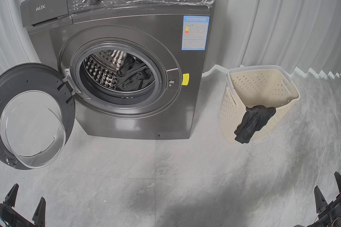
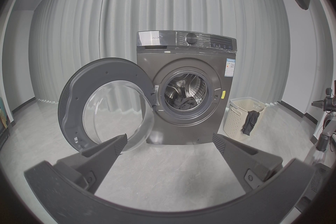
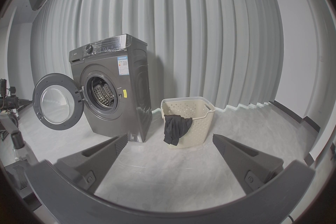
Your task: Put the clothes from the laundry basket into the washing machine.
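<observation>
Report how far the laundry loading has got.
Done: the door is open and one black garment lies in the drum. In hand: nothing; the left gripper and right gripper are open and empty. Remaining: a second black garment hangs over the laundry basket rim.

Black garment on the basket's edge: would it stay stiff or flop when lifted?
Probably floppy: the black garment hangs limp in folds over the basket rim. Likely light: the basket stands upright under it. It may drag on the rim when pulled.
</observation>
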Tool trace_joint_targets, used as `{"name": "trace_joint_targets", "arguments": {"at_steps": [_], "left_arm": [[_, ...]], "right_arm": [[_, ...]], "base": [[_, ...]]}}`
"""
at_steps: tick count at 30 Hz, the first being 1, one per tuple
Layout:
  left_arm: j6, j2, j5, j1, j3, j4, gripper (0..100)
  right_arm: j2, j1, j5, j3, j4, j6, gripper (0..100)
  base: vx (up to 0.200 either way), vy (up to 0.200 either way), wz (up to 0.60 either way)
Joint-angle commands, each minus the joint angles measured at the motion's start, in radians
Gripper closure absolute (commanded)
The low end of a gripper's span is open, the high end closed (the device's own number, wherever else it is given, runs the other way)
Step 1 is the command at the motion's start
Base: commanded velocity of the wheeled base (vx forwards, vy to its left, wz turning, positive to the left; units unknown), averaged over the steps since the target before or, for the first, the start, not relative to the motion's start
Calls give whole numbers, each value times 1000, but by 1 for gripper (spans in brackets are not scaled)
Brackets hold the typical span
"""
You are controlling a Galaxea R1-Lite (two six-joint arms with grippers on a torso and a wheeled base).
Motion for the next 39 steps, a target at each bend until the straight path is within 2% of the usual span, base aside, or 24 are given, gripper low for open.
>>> {"name": "trace_joint_targets", "arguments": {"at_steps": [1,7,16,25,37,39], "left_arm": [[1,-13,0,-1,17,0,0],[-4,-13,1,-1,17,0,0],[-5,-13,1,-1,17,-2,0],[-7,-13,3,-1,17,-2,0],[-13,-13,3,-1,16,0,0],[-11,-13,3,-1,16,0,0]], "right_arm": [[-13,1,1,16,0,-2,0],[-13,1,1,16,0,0,0],[-13,1,1,16,0,0,0],[-13,1,1,16,0,0,0],[-13,1,1,16,0,0,0],[-13,1,1,16,-1,0,0]], "base": [[0,-200,0],[0,-200,0],[0,0,0],[0,-200,0],[0,0,0],[0,-200,0]]}}
